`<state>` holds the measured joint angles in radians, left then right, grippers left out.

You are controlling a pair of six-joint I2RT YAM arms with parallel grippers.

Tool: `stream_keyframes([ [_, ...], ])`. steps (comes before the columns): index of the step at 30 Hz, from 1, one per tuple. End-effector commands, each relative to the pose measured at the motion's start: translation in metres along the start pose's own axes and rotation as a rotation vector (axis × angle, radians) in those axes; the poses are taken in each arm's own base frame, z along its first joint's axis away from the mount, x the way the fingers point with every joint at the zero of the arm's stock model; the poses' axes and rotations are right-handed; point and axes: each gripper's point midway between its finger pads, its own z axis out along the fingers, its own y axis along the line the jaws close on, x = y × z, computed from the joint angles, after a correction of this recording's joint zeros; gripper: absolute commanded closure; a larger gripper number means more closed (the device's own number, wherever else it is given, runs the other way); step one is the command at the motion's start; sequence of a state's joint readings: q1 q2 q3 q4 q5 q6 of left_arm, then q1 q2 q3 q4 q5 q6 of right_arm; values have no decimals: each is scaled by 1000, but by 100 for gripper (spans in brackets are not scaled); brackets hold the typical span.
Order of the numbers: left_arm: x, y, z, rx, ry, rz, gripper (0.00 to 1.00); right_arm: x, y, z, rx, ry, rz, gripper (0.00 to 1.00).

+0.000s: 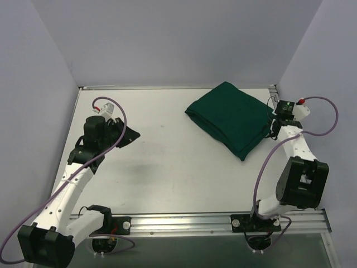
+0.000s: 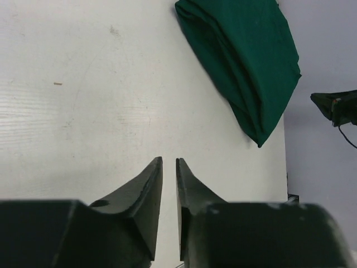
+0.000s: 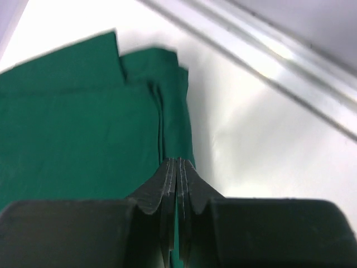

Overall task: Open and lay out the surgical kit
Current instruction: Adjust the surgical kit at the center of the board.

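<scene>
Closest to the lens, the left arm [image 1: 67, 190] and right arm [image 1: 290, 162] rise from the near edge of the flat white worktop [image 1: 167, 167]. I see the folded dark green cloth bundle [image 1: 231, 117] lying by the far right corner. My right gripper [image 3: 177, 162], fingers pressed together, meets its right edge; I cannot tell whether a fold is nipped. My left gripper [image 2: 169, 162], slightly spread and empty, hangs over the left side, well apart from the cloth.
</scene>
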<state>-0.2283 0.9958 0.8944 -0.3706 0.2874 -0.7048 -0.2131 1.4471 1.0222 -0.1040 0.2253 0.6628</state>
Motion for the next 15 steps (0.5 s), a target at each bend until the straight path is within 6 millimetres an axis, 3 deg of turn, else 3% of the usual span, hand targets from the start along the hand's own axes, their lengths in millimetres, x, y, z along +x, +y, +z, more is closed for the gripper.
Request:
stream_keyframes([
  [1, -10, -8, 2, 19, -28, 63, 79, -39, 10, 28, 19, -124, 21, 100],
  [5, -10, -4, 17, 12, -19, 62, 89, -29, 10, 63, 63, -95, -3, 100],
  [7, -21, -12, 24, 23, -27, 73, 90, -25, 6, 79, 97, -76, 0, 100],
  [9, -25, -10, 45, 4, 4, 86, 96, -15, 2, 93, 127, -55, -14, 100],
  [10, -41, -22, 50, 24, -18, 104, 97, -16, 3, 96, 130, -54, -13, 100],
  [12, -43, -14, 77, -11, 26, 99, 98, -5, -1, 109, 157, -27, -24, 100],
  [13, -58, -28, 82, 18, 6, 115, 98, -6, 0, 113, 161, -28, -25, 100],
  [15, -63, -27, 102, 14, 24, 111, 98, 6, -6, 125, 189, 6, -42, 100],
])
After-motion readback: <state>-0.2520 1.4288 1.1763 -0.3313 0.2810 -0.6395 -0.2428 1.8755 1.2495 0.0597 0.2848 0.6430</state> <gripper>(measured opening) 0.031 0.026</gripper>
